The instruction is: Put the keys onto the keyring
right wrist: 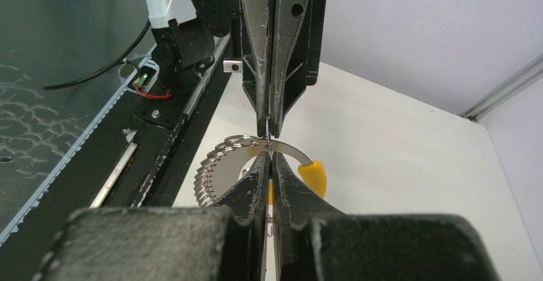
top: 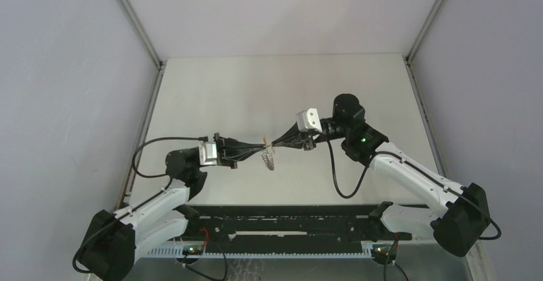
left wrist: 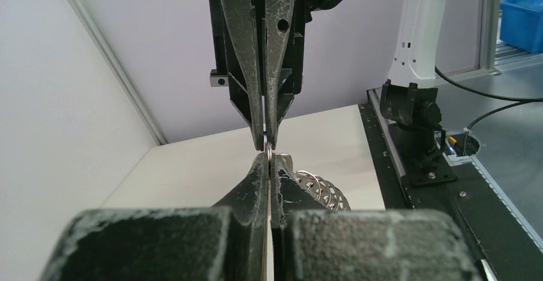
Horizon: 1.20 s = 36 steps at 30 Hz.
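Observation:
Both grippers meet tip to tip above the table's middle. My left gripper [top: 264, 145] is shut on the rim of the keyring [top: 270, 159], a large grey metal ring with small loops along its edge, which hangs below the tips. In the right wrist view the keyring [right wrist: 221, 166] shows its yellow section [right wrist: 314, 175]. In the left wrist view it [left wrist: 320, 190] sits just right of my left gripper [left wrist: 269, 157]. My right gripper [right wrist: 269, 157] is shut, its tips [top: 275, 144] pinching a thin metal loop [left wrist: 267, 142] that I take for a key's. The keys' coloured heads are hidden.
A black rail [top: 288, 220] runs along the near edge between the arm bases. Grey walls enclose the white table [top: 288, 89] on the left, back and right. A black cable [top: 339, 178] loops from the right arm.

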Motion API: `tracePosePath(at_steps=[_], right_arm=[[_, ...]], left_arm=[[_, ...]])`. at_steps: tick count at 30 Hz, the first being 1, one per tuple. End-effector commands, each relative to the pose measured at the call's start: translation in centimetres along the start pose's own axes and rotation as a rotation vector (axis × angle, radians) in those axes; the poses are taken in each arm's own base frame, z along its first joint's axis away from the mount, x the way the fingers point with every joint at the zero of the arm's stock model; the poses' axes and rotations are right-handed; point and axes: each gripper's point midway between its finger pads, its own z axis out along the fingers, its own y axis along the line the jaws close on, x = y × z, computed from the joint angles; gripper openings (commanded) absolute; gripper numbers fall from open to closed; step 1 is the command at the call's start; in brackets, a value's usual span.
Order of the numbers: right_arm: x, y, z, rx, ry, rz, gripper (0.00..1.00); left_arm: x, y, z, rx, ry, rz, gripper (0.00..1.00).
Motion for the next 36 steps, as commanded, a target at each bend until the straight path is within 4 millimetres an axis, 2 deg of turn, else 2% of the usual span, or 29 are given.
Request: tracePosePath(at_steps=[1, 14, 36], right_arm=[[-2.15, -0.04, 0.34, -0.024, -0.048, -0.041, 0.00], [-1.82, 0.30, 0.24, -0.043, -0.029, -0.025, 0.00], [-2.67, 0.20, -0.37, -0.016, -0.029, -0.056, 0.00]], left_arm=[[-3.67, 0.49, 0.80, 0.015, -0.086, 0.103, 0.00], [-3.54, 0.43, 0.70, 0.014, -0.086, 0.117, 0.00], [-2.96, 0.06, 0.79, 0.051, -0.062, 0.108, 0.00]])
